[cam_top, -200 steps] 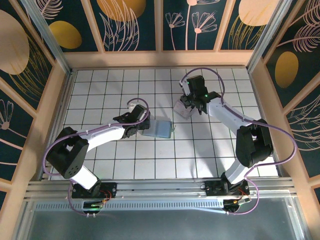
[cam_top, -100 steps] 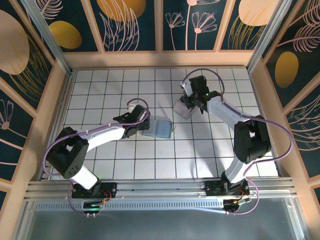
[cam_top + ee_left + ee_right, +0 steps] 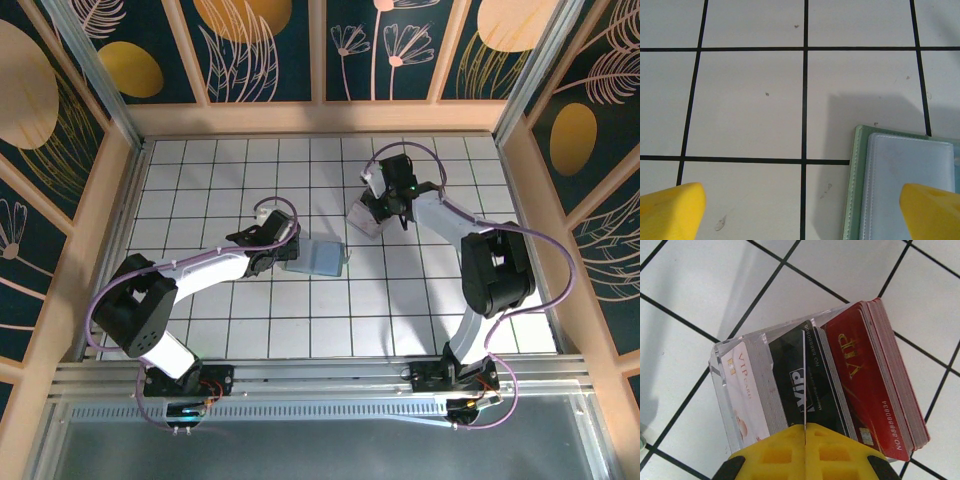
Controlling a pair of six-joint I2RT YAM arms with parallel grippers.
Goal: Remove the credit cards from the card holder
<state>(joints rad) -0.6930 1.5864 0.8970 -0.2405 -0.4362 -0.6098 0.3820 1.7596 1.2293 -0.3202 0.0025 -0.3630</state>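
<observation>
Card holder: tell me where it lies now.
In the top view the card holder lies flat mid-table, just right of the open left gripper.

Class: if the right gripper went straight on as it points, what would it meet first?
Likely the black card in the clear box, ahead of the right gripper, whose shut jaws seem to pinch a thin card edge-on; depth unclear.

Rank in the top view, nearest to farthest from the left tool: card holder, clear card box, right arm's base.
1. card holder, right beside the left tool.
2. clear card box, farther back-right.
3. right arm's base, at the near edge.
</observation>
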